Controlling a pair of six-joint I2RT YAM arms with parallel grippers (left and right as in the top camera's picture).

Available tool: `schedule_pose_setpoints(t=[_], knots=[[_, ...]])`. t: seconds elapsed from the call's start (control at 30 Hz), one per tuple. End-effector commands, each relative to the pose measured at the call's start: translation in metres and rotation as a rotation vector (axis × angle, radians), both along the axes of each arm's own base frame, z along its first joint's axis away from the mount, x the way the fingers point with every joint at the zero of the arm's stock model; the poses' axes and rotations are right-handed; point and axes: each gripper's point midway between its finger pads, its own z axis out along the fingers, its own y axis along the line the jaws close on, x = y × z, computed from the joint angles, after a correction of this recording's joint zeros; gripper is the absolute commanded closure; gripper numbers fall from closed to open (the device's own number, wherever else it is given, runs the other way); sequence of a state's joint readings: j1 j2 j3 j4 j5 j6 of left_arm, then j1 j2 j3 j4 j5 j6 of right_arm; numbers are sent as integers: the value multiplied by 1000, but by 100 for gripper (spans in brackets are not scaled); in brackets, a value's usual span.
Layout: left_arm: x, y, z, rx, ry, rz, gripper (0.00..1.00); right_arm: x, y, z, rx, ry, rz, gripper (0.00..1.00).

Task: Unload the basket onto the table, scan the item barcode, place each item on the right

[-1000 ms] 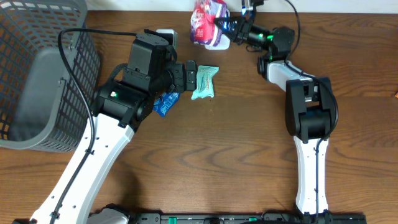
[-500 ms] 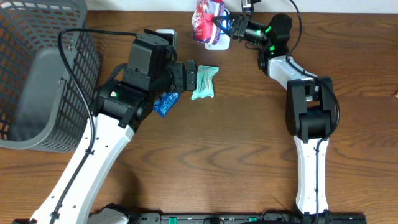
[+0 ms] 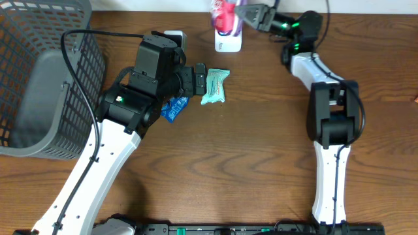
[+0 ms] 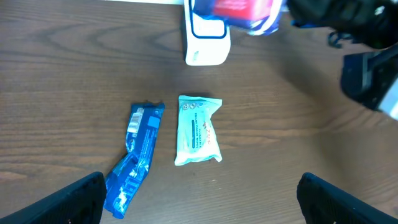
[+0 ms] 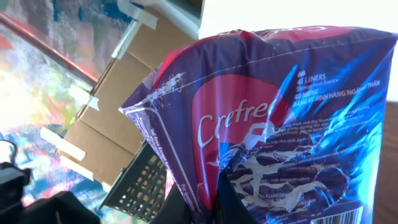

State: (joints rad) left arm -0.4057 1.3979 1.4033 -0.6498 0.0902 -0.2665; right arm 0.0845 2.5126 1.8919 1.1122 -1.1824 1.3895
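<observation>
On the wooden table (image 3: 261, 150) lie three packets in all, one of them lifted. A teal packet (image 3: 215, 86) and a blue packet (image 3: 174, 108) lie side by side near the middle, close but apart. The third, a purple-and-red liner pack (image 3: 224, 13), is held up at the far edge. One white scanner (image 3: 228, 43) stands there, and the liner pack hangs just over it; in the left wrist view the pack overlaps the scanner's top, and whether they touch cannot be told. One grey mesh basket (image 3: 39, 78) sits at the far left.

There are two arms. The left arm reaches diagonally from the near edge, its wrist above the blue packet. The left gripper (image 3: 198, 79) has its jaws spread wide and holds nothing, just beside the teal packet. The right arm runs up the right side and bends left at the far edge. The right gripper (image 3: 243, 13) is clamped tight on the liner pack's edge. A corner of a barcode (image 5: 331, 219) shows low on the pack.
</observation>
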Motion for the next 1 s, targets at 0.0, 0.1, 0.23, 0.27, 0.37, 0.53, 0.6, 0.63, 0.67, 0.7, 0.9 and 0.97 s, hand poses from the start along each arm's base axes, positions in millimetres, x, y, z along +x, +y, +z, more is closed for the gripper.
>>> schedule_pose_setpoints(t=[0.0,0.1,0.23,0.27,0.37,0.53,0.6,0.63,0.67,0.7,0.9,0.97], knots=[[3,2,7,-1,-15,16,2,7,-35,18,-9,3,-25,99],[3,2,7,-1,-15,16,2,13,-54,5,-28,88,-29,99],[3,2,7,-1,-15,16,2,17,-84,-2,-37,147,-48,99],[3,2,7,-1,-15,16,2,19,-93,-2,-27,173,-60,99],[3,2,7,-1,-15,16,2,25,-126,-4,7,272,-102,98],[3,2,7,-1,-15,16,2,33,-170,-32,26,470,-153,86],[3,2,7,-1,-15,16,2,34,-179,-49,13,525,-174,84],[3,2,7,-1,-15,16,2,35,-182,-57,5,548,-185,83],[3,2,7,-1,-15,16,2,36,-184,-67,-3,577,-203,82],[3,2,7,-1,-15,16,2,37,-186,-79,-15,612,-225,80],[3,2,7,-1,-15,16,2,24,-202,-154,-155,830,-372,66],[3,2,7,-1,-15,16,2,19,-204,-163,-188,842,-380,65]])
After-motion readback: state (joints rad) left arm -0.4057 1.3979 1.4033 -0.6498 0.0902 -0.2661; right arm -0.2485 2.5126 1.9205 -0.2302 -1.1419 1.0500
